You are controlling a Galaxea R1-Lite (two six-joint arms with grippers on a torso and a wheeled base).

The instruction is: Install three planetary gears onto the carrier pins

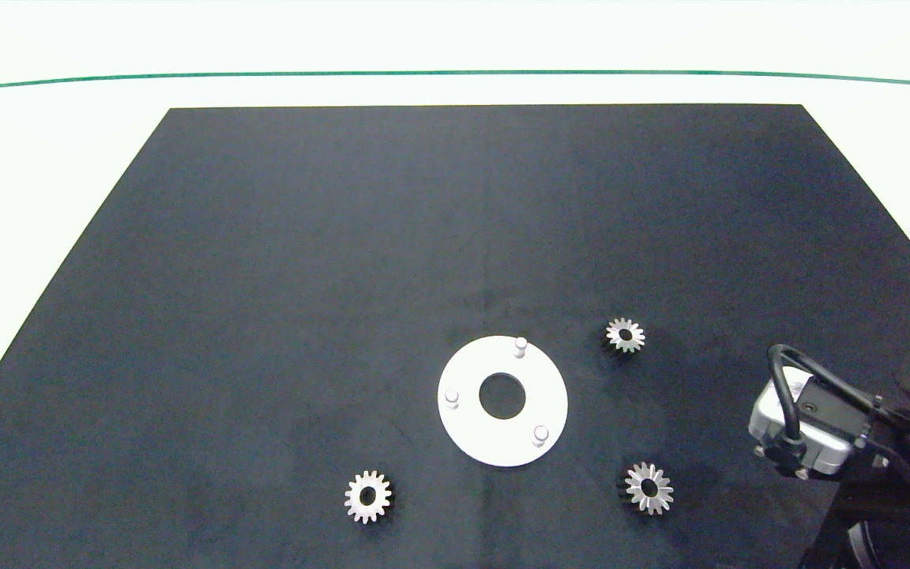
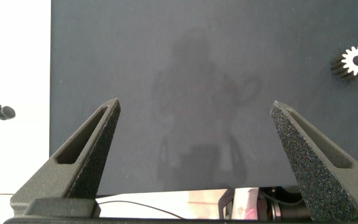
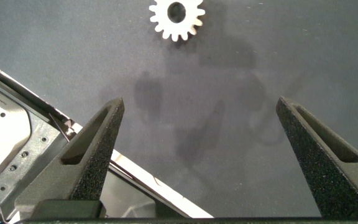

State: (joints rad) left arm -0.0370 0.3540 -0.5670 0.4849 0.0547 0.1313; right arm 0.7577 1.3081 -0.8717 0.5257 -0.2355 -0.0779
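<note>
I see three planetary gears (image 1: 368,496) (image 1: 649,487) (image 1: 626,335) loose on the dark surface (image 1: 305,276) around the white disc (image 1: 538,395); carrier pins (image 1: 520,345) bare. Left tool (image 2: 194,143) and right tool (image 3: 197,143) both spread wide, holding nothing.

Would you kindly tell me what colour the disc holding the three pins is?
The disc is plain white, seen best in the head view.
</note>
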